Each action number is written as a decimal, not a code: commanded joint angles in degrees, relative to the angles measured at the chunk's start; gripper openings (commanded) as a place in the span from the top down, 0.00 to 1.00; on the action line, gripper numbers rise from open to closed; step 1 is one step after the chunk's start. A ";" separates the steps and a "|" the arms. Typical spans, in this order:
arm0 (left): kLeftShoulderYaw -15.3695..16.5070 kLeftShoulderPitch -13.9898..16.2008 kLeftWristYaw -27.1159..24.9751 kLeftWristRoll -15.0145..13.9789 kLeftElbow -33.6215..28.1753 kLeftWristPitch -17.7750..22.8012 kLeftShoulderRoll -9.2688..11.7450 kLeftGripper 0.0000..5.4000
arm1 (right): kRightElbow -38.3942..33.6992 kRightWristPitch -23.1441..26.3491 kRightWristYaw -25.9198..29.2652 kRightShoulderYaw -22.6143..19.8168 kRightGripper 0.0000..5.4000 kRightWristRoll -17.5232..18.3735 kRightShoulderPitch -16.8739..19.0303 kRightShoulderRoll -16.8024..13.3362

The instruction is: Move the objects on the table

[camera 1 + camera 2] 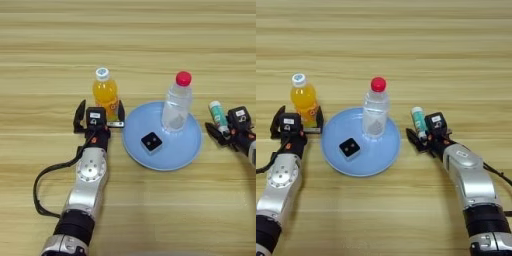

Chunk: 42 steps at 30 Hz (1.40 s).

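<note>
My left gripper [99, 115] is open just in front of the orange-drink bottle [105, 93], which stands upright at the mouth of the jaws. The clear bottle with the red cap [176, 106] stands on the far side of a blue plate [175, 152]. A small black square block [151, 142] lies on the plate in front of it. The white-and-green stick tube [418, 121] stands right against my right gripper [423, 132], to the right of the plate.
The blue plate sits mid-table between my two arms. A black cable [40, 187] loops out to the left of my left forearm. Bare wooden table [128, 35] stretches beyond the bottles.
</note>
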 commanded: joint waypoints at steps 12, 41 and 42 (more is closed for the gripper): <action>-0.60 0.01 0.75 0.69 -1.03 1.14 -1.37 0.00 | -1.55 4.17 0.06 -0.60 0.68 -0.35 -1.17 -1.38; -1.30 0.30 1.31 0.87 -1.60 1.38 -1.49 0.00 | -32.39 5.17 10.15 4.48 0.69 -3.74 14.20 -12.68; -1.34 0.29 1.36 0.90 -1.60 1.39 -1.53 0.00 | -33.04 4.67 10.53 4.72 0.69 -4.04 14.74 -13.17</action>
